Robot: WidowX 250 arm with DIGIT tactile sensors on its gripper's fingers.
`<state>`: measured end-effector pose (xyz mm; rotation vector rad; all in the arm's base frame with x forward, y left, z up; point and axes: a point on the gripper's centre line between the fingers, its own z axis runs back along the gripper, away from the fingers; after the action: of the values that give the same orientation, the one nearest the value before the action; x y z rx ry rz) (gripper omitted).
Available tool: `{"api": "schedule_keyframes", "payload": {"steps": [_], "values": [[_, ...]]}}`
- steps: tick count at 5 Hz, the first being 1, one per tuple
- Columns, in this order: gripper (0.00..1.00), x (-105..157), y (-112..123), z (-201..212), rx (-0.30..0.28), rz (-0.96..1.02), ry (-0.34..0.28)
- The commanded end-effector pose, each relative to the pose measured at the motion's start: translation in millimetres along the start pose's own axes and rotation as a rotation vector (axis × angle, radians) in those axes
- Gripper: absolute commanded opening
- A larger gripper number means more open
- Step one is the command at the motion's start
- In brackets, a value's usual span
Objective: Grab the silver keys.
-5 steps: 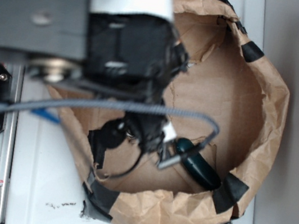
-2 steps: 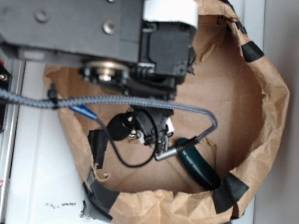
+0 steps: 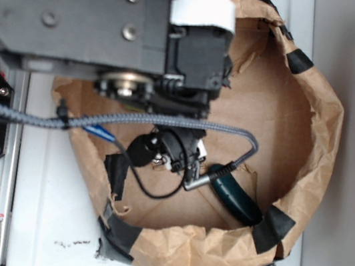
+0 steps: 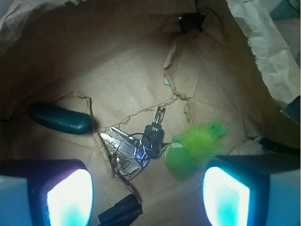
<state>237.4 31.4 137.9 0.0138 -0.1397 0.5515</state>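
Note:
In the wrist view the silver keys lie on the floor of a brown paper bag, a small bunch on a ring with one grey-headed key pointing up. My gripper hangs above them, open, with its two lit fingers on either side and nothing between. The keys sit just ahead of the gap, a little left of its middle. In the exterior view the gripper is down inside the bag and hides the keys.
A fuzzy green toy touches the keys on their right. A dark green oblong object lies to their left. Black tape sits on the bag floor below the keys. The bag's crumpled walls ring the gripper.
Since a second ago the upper arm has shifted to the right over the bag. Over the last 0.4 s nothing has moved.

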Motion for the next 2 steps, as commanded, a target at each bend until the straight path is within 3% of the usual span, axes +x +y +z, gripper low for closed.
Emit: {"api": "schedule_keyframes", "payload": {"steps": [1, 2], "values": [[1.00, 6, 3, -13, -0.034, -0.011, -0.056], [1.00, 2, -2, -27, -0.045, 0.042, -0.062]]}}
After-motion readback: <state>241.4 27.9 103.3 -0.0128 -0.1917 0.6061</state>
